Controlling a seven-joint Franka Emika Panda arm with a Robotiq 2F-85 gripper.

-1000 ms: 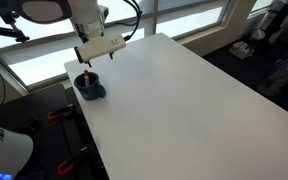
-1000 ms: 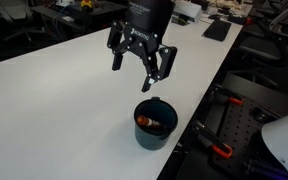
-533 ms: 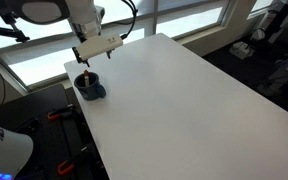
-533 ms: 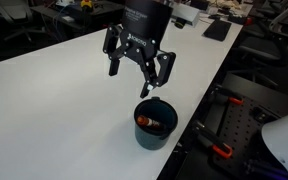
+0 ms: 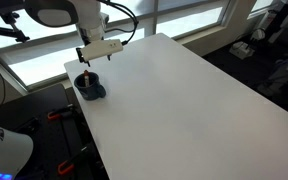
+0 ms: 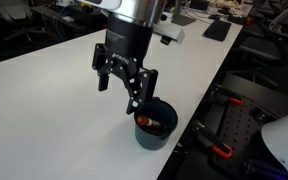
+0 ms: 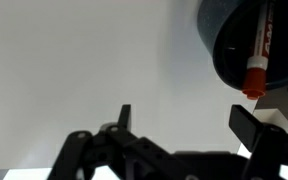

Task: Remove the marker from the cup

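Note:
The small dark blue-grey cup (image 6: 155, 128) stands near the edge of the white table (image 6: 44, 110); it also shows in an exterior view (image 5: 89, 88) and at the top right of the wrist view (image 7: 246, 40). The marker (image 7: 256, 55), white with a reddish-orange end, lies inside the cup and also shows in an exterior view (image 6: 152, 124). My gripper (image 6: 122, 85) hangs open and empty just above and beside the cup. In the wrist view its fingertips (image 7: 189, 118) frame bare table, with the cup off to the upper right.
The table's edge runs close to the cup (image 6: 189, 125). Beyond it lies a black board with cables and orange clamps (image 6: 219, 150). A window ledge (image 5: 44, 55) runs behind the table. Desks with clutter stand in the background (image 6: 219, 25).
My gripper has moved down and sideways, nearer to the cup's rim. The cup and the marker have not moved.

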